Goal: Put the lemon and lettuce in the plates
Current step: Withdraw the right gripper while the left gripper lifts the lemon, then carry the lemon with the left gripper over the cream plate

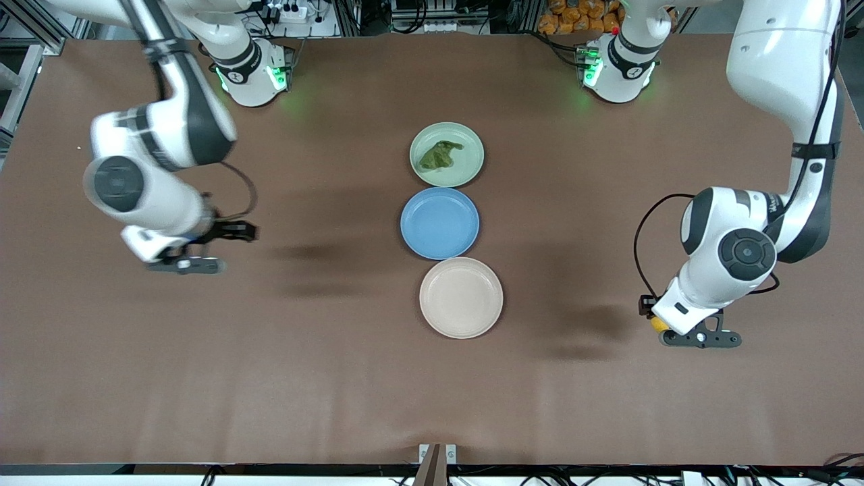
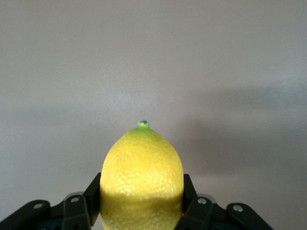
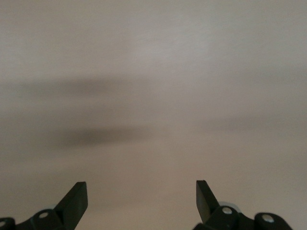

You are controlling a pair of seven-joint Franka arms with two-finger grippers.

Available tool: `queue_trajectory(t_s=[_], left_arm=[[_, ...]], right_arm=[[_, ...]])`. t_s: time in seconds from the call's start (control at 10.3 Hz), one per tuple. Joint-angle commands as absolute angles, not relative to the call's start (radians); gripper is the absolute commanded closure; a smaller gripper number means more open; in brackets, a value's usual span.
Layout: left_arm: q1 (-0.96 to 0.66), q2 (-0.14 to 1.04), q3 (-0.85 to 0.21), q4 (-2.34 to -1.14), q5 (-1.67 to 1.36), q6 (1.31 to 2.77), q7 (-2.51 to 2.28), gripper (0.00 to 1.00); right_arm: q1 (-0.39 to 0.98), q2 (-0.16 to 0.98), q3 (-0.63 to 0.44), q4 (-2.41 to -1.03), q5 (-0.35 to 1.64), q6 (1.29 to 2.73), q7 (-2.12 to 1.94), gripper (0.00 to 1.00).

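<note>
The yellow lemon [image 2: 142, 177] fills the left wrist view, and my left gripper [image 2: 142, 194] is shut on it, a black finger against each side. From the front only a sliver of the lemon [image 1: 659, 325] shows under the left gripper [image 1: 653, 317], which hangs over bare table toward the left arm's end. The dark green lettuce [image 1: 440, 155] lies in the mint green plate [image 1: 472, 145]. Nothing lies in the cream-white plate [image 1: 461, 297], the nearest of the row to the front camera. My right gripper [image 1: 244, 231] [image 3: 141, 194] is open and holds nothing, over bare table toward the right arm's end.
A blue plate [image 1: 439, 223] with nothing in it sits between the mint and cream plates, the three in a row at the table's middle. Brown table surface [image 1: 324, 351] stretches on both sides of the row.
</note>
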State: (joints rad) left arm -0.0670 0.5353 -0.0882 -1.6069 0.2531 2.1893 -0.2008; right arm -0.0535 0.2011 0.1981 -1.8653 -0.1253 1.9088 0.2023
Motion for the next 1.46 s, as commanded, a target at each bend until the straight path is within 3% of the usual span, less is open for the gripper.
queue_trajectory(t_s=[0.0,0.39,0.68,1.17,1.36], left_arm=[[-0.084,0.456,-0.101,-1.612,0.265,2.119,-0.218,1.00],[-0.086,0.391,-0.158,-1.614,0.204,2.042,-0.273,1.00],[-0.132,0.414,-0.236,-1.611,0.202,2.042,-0.537,1.00],[-0.311,0.529,-0.229,-1.514,0.207,2.057,-0.797,1.00],[-0.331,0.564,-0.232,-1.499,0.199,2.156,-0.918,1.00]], right_arm=[[-0.040,0.169,0.089,-1.768,-0.107,1.818,0.062,0.00],[-0.046,0.167,0.066,-1.539,-0.106,1.602,0.063,0.00],[-0.048,0.160,0.063,-1.413,-0.107,1.461,0.069,0.00],[-0.064,0.072,0.035,-1.408,-0.101,1.445,0.055,0.00],[-0.063,0.071,0.008,-1.419,-0.040,1.475,0.054,0.00]])
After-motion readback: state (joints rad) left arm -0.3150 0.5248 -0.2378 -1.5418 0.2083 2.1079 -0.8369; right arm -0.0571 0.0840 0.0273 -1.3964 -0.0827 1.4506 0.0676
